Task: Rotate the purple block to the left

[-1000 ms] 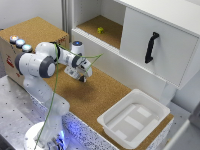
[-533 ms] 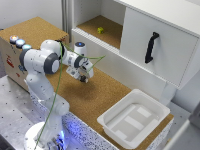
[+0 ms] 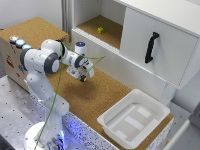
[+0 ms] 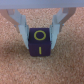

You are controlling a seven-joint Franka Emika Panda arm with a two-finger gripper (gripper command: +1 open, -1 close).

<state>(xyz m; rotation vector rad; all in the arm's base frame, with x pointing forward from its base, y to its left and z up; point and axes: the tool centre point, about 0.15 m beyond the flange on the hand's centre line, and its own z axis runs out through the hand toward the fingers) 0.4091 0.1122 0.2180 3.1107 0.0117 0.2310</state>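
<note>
Near the centre of the wrist view, the purple block (image 4: 39, 42) sat on the cork surface (image 4: 15, 62) between the gripper (image 4: 40, 36) fingers, which stood close against its two sides; whether they were actually pressing it could not be told. Yellow markings showed on the block's top and front faces. Left of centre in the exterior view, the gripper (image 3: 81, 76) pointed down at the cork tabletop (image 3: 107, 95), with a white tray (image 3: 132, 120) toward the lower right.
</note>
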